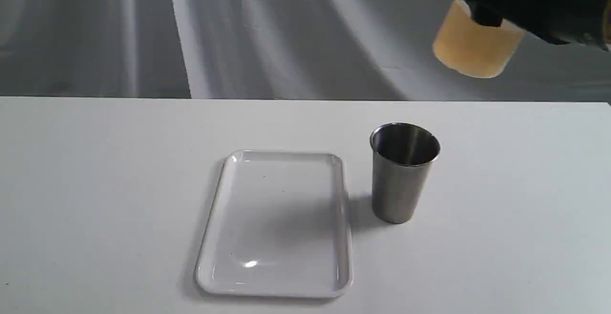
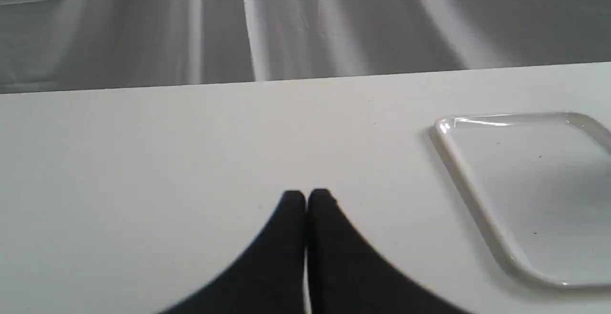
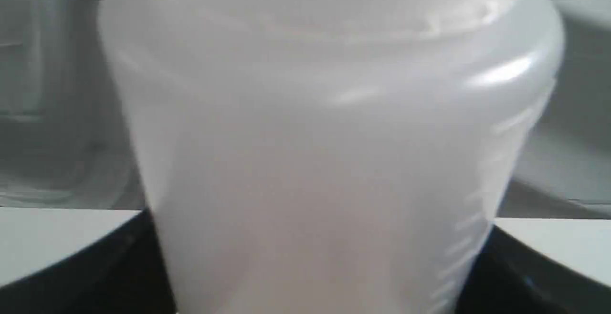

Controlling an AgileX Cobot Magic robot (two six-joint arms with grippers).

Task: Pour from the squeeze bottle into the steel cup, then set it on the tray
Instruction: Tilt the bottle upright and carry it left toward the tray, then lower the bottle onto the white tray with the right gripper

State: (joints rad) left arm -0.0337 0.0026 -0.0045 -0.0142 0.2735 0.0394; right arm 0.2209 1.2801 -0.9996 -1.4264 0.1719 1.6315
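Note:
The squeeze bottle [image 1: 475, 42] hangs high at the upper right of the exterior view, its amber-filled lower body showing and its nozzle hidden. My right gripper [image 1: 487, 15] is shut on it; the bottle's translucent wall [image 3: 324, 161] fills the right wrist view between the black fingers [image 3: 520, 276]. The steel cup [image 1: 404, 171] stands upright on the table, below and left of the bottle, just right of the white tray [image 1: 279, 276]. The tray is bare. My left gripper [image 2: 306, 197] is shut on nothing, low over the table left of the tray [image 2: 470, 180].
The white table [image 1: 95, 185] ends at a far edge before a grey draped backdrop [image 1: 286, 32]. Nothing else stands on it.

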